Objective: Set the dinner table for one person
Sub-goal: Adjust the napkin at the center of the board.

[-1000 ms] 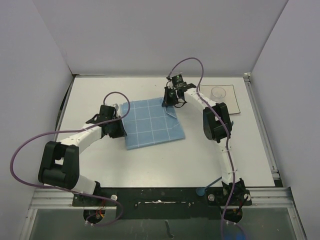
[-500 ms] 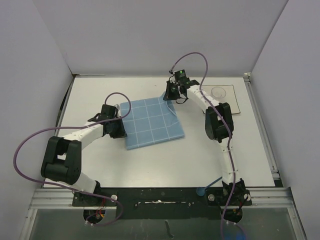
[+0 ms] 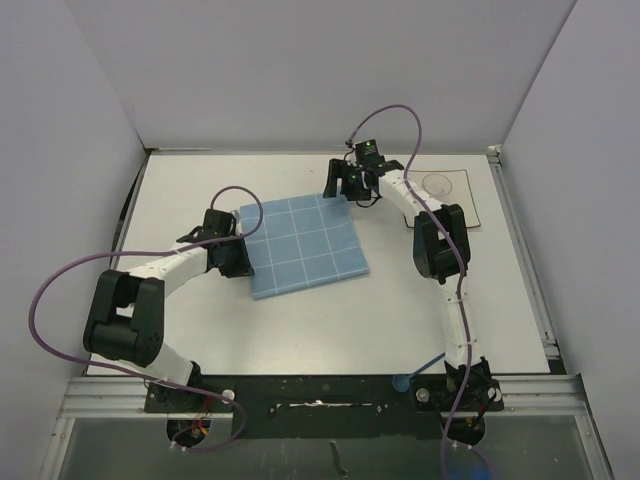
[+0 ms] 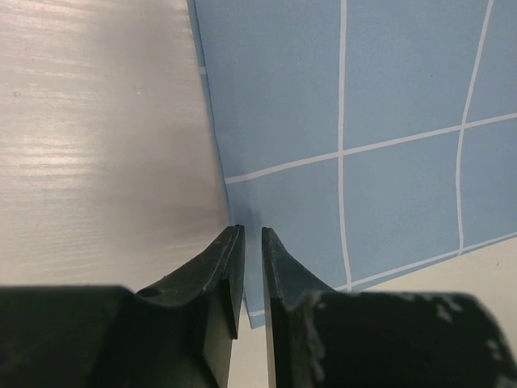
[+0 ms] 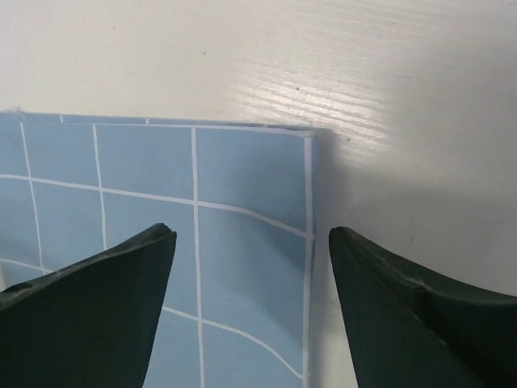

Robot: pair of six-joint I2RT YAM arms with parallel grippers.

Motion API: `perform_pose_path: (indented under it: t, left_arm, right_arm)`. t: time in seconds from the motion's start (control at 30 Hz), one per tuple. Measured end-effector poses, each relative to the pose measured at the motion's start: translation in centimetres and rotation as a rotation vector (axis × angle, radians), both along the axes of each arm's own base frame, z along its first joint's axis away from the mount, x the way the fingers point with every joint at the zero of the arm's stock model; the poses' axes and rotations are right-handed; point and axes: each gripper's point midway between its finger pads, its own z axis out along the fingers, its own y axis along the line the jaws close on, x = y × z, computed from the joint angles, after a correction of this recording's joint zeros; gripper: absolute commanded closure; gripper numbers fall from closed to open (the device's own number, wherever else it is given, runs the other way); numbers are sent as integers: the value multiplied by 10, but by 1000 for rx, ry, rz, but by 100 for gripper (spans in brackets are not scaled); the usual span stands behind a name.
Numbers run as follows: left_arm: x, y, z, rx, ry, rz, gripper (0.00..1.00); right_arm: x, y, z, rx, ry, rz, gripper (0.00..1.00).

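1. Starting at the near edge: the dinner table [image 3: 400, 320] is the big white top filling the space btwn the side walls, w/ both arm bases bolted along that edge.
2. Left of centre we see the left gripper [image 4: 249, 236] at the left edge of the blue grid placemat [image 3: 300, 245], close to its near-left corner. The jaws are almost together, just a thin slit, & we can't tell whether they pinch the mat.
3. The placemat lies spread out around the table's middle, slightly skewed to the edges.
4. Further back, the right gripper [image 5: 252, 233] hangs over the mat's far-right corner, jaws spread wide, nothing in them. That corner lies btwn the fingers w/ a slight ripple.
5. Near the far-right corner sits a square white dark-rimmed plate [image 3: 462, 205] w/ a clear round item [image 3: 436, 184] on it, apart from the mat.
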Motion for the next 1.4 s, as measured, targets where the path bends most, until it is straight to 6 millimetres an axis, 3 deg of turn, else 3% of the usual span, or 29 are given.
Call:
perform_pose_path:
  t: [0.23, 0.37, 0.4, 0.43, 0.47, 0.5, 0.57, 0.67, 0.73, 0.83, 0.93, 1.07, 1.13, 1.23, 1.4]
  left_arm:
    - [-1, -2, 0, 0, 0, -7, 86]
    - [-3, -7, 0, 0, -1, -21, 86]
    - [-3, -8, 0, 1, -1, -24, 86]
    - [-3, -9, 1, 2, -4, -27, 86]
    - [-3, -10, 2, 2, -8, -29, 86]
    - [-3, -10, 5, 1, -19, -29, 86]
    - [-2, -11, 14, -10, -54, -30, 100]
    - [-2, -16, 38, -86, -148, -33, 100]
    - [-1, -21, 53, -161, -211, -41, 100]
    - [0, -34, 68, -277, -260, -62, 100]
    - [-2, -53, 73, -409, -283, -87, 100]
    - [-7, -71, 52, -557, -243, -87, 100]
    - [-12, -79, 34, -628, -191, -68, 100]
    - [-17, -88, 14, -738, -128, -35, 100]
    - [-12, -102, 9, -889, -109, -21, 100]
  right_arm:
    - [-7, -15, -6, -45, 10, -14, 19]
    - [-12, -25, 3, -64, 3, -29, 24]
    - [-12, -27, 10, -68, -8, -32, 36]
    - [-12, -28, 16, -69, -21, -32, 58]
    - [-11, -29, 23, -72, -36, -32, 88]
    - [-11, -30, 31, -76, -55, -32, 100]
    - [-12, -32, 51, -70, -83, -36, 100]
    - [-20, -33, 77, -45, -117, -34, 100]
    - [-36, -33, 87, -19, -120, -16, 100]
    - [-69, -30, 83, 38, -83, 23, 100]
    - [-109, -20, 60, 138, 1, 89, 100]
    - [-157, -1, 21, 309, 139, 170, 100]
    - [-176, 9, 14, 391, 197, 206, 100]
    - [-191, 33, 17, 495, 219, 287, 100]
    - [-219, 73, 29, 563, 200, 426, 100]
